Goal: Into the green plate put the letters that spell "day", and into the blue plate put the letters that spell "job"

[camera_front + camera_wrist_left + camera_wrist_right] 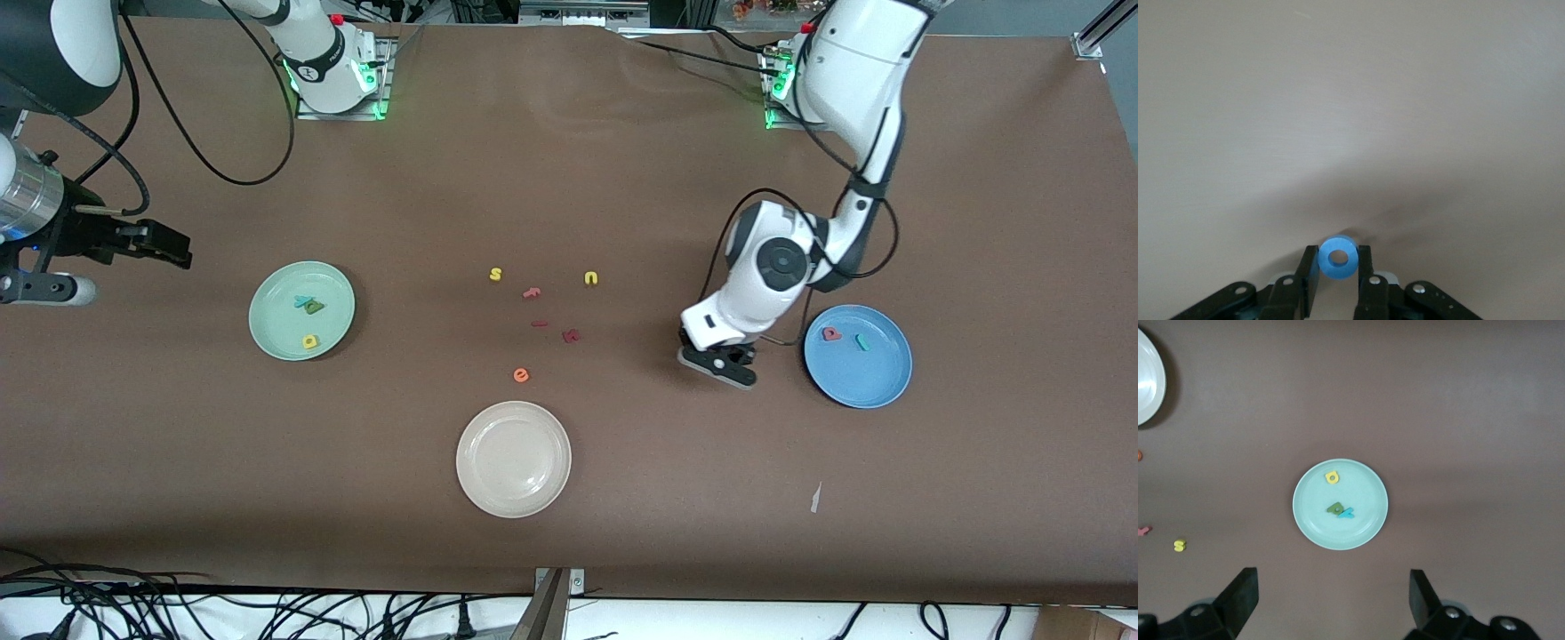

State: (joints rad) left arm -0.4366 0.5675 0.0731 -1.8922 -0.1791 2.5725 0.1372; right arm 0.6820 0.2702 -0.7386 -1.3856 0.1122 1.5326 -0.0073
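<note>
My left gripper (722, 364) is down at the brown table beside the blue plate (867, 380), shut on the blue ring "o" (1339, 259), which stands between its fingers. The "o" is hidden in the front view. The pinkish-red "b" (831, 334) and the teal "j" (861, 342) lie in the blue plate. The green plate (267, 329) holds the yellow "a" (309, 341), the dark green "d" (314, 308) and the teal "y" (303, 301). My right gripper (1331, 587) waits open and empty, high over the table near the green plate (1368, 487).
A cream-white plate (514, 459) sits near the front camera at mid-table. Loose letters lie between the plates: a yellow "s" (495, 275), a yellow "u" (590, 278), a salmon "f" (532, 292), two dark red letters (571, 336) and an orange "e" (521, 375).
</note>
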